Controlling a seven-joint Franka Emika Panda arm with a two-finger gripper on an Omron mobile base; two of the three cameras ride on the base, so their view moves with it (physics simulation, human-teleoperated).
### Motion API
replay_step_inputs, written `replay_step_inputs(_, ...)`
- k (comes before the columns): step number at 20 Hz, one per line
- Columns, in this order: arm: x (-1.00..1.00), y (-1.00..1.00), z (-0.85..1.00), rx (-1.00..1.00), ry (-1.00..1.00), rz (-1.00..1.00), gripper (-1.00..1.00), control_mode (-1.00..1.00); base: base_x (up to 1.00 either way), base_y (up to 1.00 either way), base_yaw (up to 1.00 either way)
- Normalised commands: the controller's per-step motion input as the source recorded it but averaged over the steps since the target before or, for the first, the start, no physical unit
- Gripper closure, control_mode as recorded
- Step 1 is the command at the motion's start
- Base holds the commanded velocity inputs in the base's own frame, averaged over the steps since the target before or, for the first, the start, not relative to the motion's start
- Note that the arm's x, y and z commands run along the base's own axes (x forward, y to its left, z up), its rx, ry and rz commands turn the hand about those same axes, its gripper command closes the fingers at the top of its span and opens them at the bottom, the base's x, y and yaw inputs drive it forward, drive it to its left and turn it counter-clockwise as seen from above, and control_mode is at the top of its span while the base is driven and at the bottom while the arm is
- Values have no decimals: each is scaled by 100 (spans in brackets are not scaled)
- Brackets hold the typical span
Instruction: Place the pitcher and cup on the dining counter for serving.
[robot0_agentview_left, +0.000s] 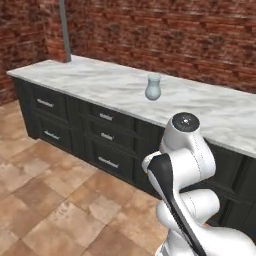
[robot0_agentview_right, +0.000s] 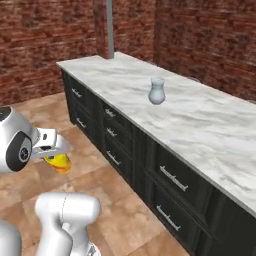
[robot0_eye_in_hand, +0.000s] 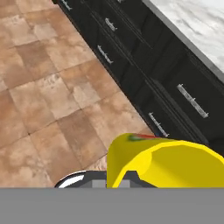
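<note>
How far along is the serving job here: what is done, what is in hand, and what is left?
Done: the pitcher stands upright on the dining counter. In hand: the gripper is shut on the yellow cup, held high over the tiled floor, in front of the drawers. Left: lifting the cup onto the counter and releasing it.

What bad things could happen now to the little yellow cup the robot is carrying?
The small yellow cup hangs over the tile floor, gripped at its rim by the shut gripper, so it might slip and fall. The arm must lift it past the marble counter's edge, where it could bump. Set down carelessly, it might also knock the pale blue-grey glass pitcher.
</note>
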Motion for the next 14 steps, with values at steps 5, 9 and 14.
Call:
replay_step_inputs(5, 0, 0, 0, 0, 0, 0, 100, 100, 100, 24, -54)
replay_step_inputs(9, 0, 0, 0, 0, 0, 0, 100, 100, 100, 69, -62)
replay_step_inputs(14, 0, 0, 0, 0, 0, 0, 100, 100, 100, 85, -64)
